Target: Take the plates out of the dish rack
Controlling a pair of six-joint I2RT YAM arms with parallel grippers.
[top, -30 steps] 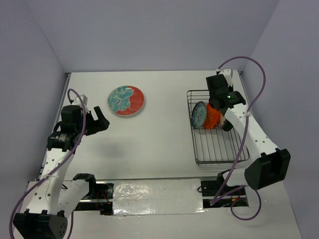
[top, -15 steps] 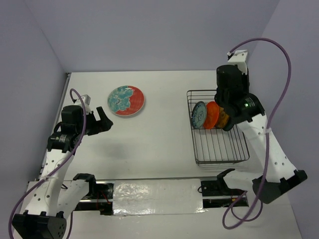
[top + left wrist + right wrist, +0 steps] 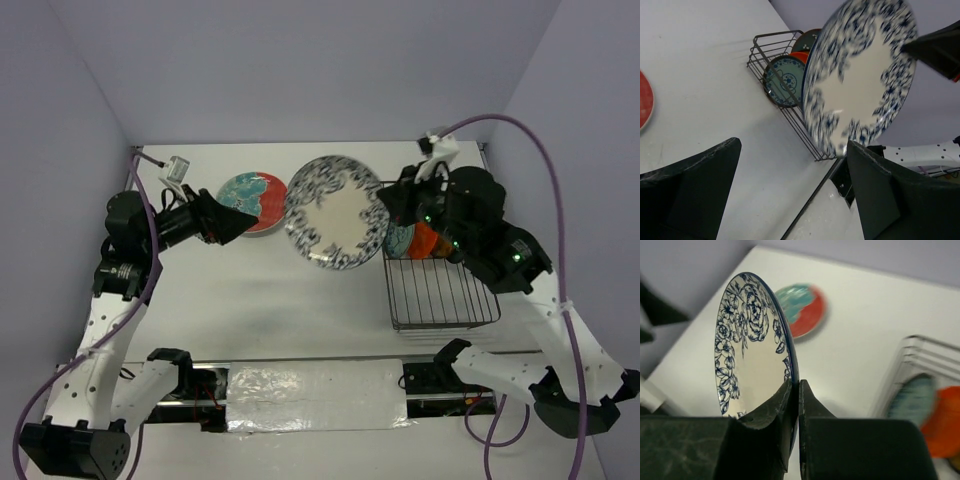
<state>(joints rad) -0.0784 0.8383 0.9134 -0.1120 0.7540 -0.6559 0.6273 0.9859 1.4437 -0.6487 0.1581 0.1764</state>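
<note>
White floral-rimmed plate is clear of the dish rack, up mid-frame over the counter, with the right hand pinching its rim. Left hand is spread wide facing it, so I'm guessing a handoff.

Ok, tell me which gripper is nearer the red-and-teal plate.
Left. The left gripper hovers beside the red-and-teal plate; the right gripper, clamping the floral plate, is farther off.
</note>
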